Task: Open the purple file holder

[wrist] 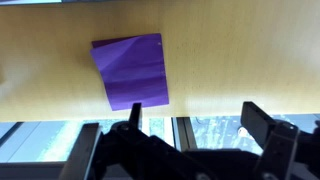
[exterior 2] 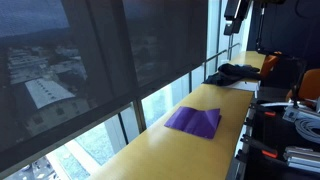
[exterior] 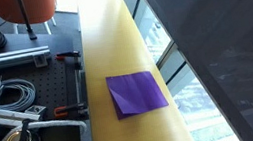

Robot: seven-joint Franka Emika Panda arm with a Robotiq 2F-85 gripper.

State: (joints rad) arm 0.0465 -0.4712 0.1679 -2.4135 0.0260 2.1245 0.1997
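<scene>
The purple file holder (exterior: 136,92) lies flat and closed on the yellow tabletop strip (exterior: 111,32). It also shows in an exterior view (exterior 2: 194,120) and in the wrist view (wrist: 131,70). My gripper (wrist: 198,120) is open and empty. In the wrist view its two dark fingers frame the table edge on the window side. The holder sits well above and left of them, and nothing touches it. The gripper is high above the table.
Windows with dark shades (exterior 2: 120,50) run along one side of the strip. A black cloth-like heap (exterior 2: 232,72) lies at the far end. Cables (exterior: 4,97), red-handled clamps (exterior: 67,112) and an orange chair (exterior: 24,5) crowd the other side.
</scene>
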